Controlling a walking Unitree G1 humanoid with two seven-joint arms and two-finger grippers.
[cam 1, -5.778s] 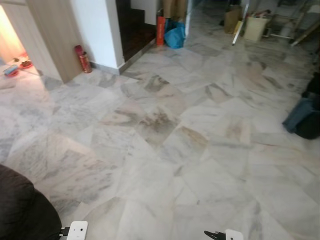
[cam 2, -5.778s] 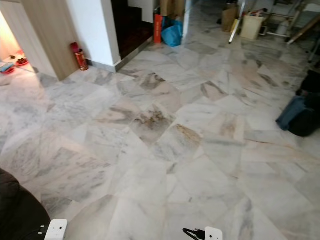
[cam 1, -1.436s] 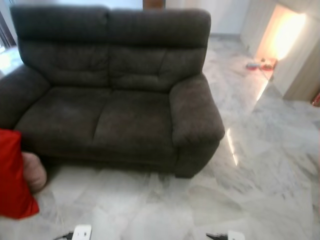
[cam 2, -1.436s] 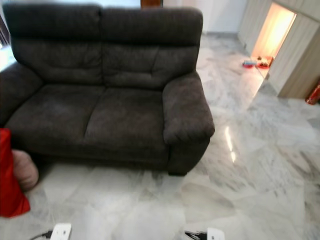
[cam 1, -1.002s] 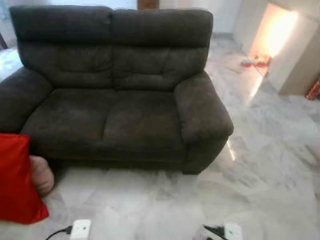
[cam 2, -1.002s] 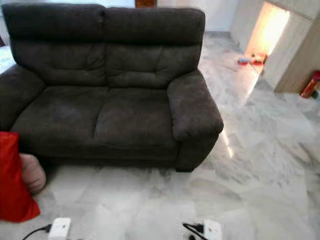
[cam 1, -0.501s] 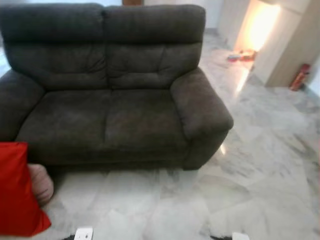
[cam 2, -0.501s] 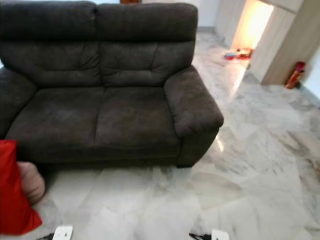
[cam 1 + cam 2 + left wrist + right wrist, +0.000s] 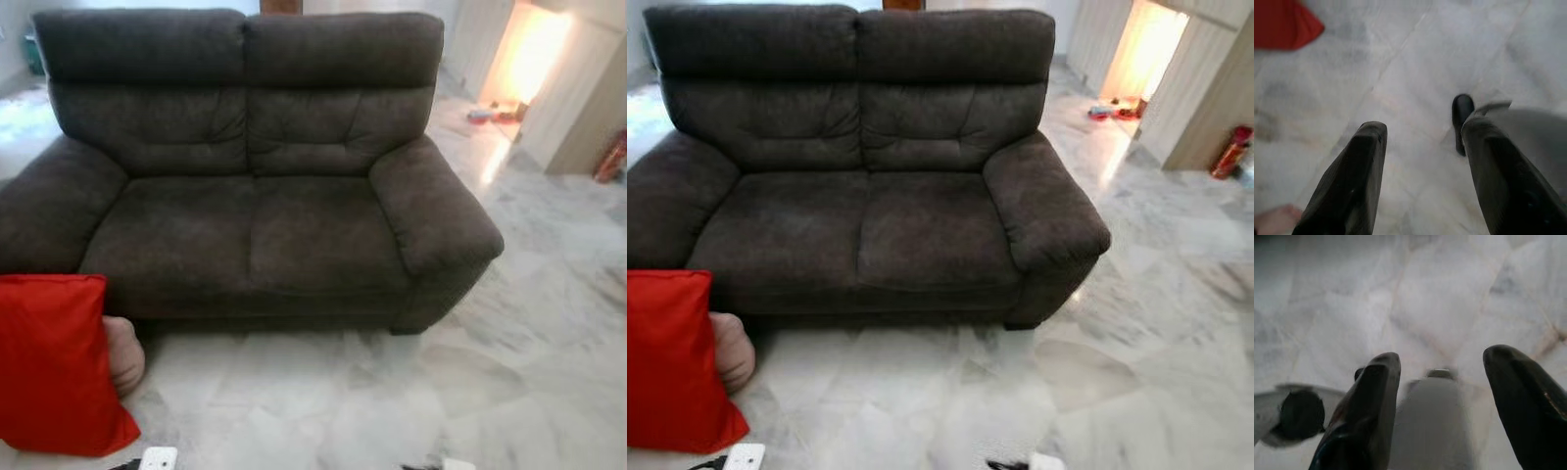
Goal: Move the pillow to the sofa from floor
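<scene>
**Left eye view: pillow not yet picked up, sofa waiting**

You have the red pillow (image 9: 54,362) standing on the marble floor (image 9: 549,372), leaning at the front of the sofa's left armrest, with a pinkish round cushion (image 9: 123,354) tucked just behind it. The dark sofa (image 9: 255,225) sits straight ahead and both seat cushions are bare, so nothing of the move is done.

Your left gripper (image 9: 1418,171) hangs over bare floor, fingers spread apart and holding nothing; a corner of the pillow shows nearby in its wrist view. Your right gripper (image 9: 1444,406) is likewise spread wide and empty above the tiles.

By my reading, everything is still ahead of you: close in on the pillow, grasp it, lift it, and set it on the seat.
</scene>
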